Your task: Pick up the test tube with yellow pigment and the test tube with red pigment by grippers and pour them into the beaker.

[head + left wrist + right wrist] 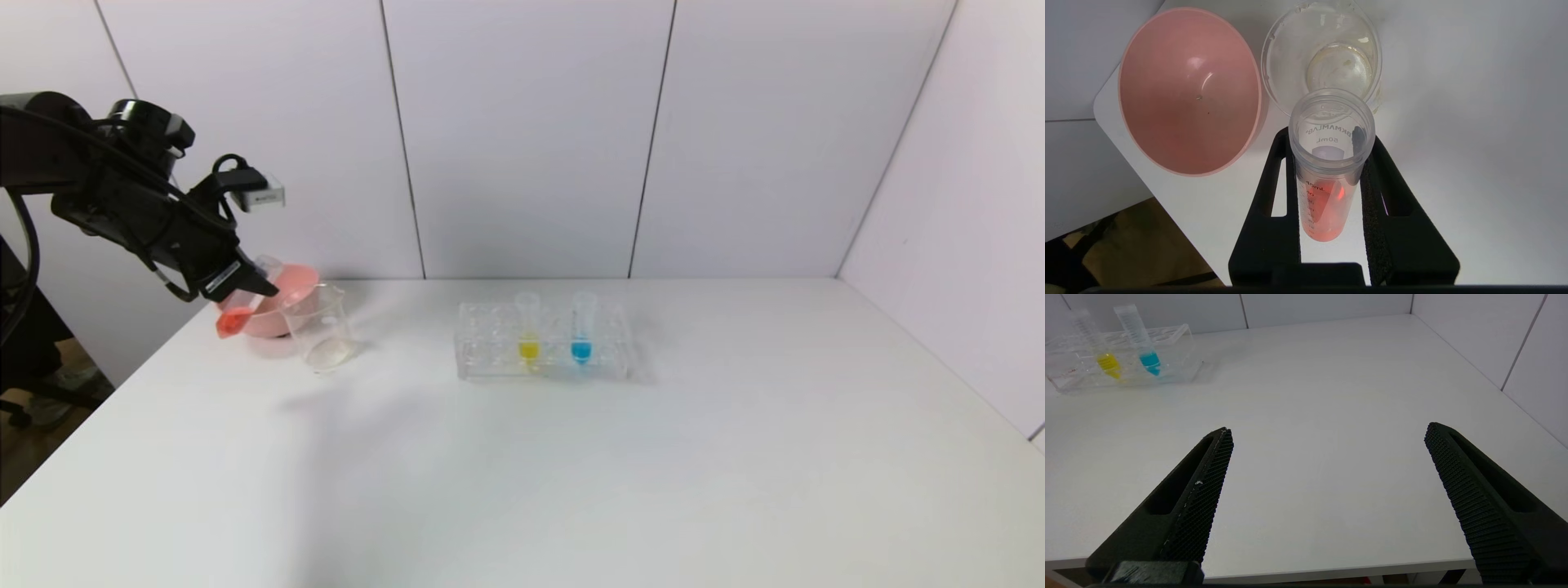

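Note:
My left gripper (pixel 245 286) is shut on the test tube with red pigment (pixel 237 317) and holds it tilted in the air at the far left, its open mouth towards the beaker (pixel 320 328). In the left wrist view the red tube (pixel 1327 196) sits between my gripper's (pixel 1329 139) fingers, its mouth close to the beaker's rim (pixel 1267 77). The beaker holds only a faint clear residue. The test tube with yellow pigment (pixel 528 331) stands upright in the clear rack (pixel 482 359); it also shows in the right wrist view (pixel 1102 355). My right gripper (pixel 1327 437) is open and empty at the table's near edge.
A pink bowl (pixel 298 290) stands just behind and left of the beaker, near the table's left corner (pixel 1096 112). A blue-liquid tube (pixel 581 331) stands in the rack beside the yellow one. White walls close the back and right side.

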You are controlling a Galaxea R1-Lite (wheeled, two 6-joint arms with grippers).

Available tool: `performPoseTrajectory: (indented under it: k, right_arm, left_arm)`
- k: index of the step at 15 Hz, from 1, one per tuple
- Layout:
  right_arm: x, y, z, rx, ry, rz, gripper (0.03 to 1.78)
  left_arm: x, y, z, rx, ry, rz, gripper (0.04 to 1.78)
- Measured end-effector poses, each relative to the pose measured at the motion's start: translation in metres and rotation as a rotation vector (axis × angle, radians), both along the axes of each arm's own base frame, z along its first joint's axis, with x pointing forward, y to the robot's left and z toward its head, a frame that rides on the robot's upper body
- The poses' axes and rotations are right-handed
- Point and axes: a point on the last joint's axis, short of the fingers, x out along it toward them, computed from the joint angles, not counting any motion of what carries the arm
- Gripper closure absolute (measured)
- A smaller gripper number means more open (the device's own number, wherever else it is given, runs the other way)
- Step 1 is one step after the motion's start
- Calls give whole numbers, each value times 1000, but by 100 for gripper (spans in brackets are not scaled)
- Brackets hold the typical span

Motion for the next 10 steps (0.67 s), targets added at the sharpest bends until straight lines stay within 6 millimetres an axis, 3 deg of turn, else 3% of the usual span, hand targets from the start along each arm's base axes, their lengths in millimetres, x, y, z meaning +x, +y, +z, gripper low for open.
performPoseTrajectory:
  k: [10]
  right_arm:
    - [0, 0, 0, 0, 0, 0, 10]
  left_arm:
    - [16, -17, -9, 288, -12, -9, 138]
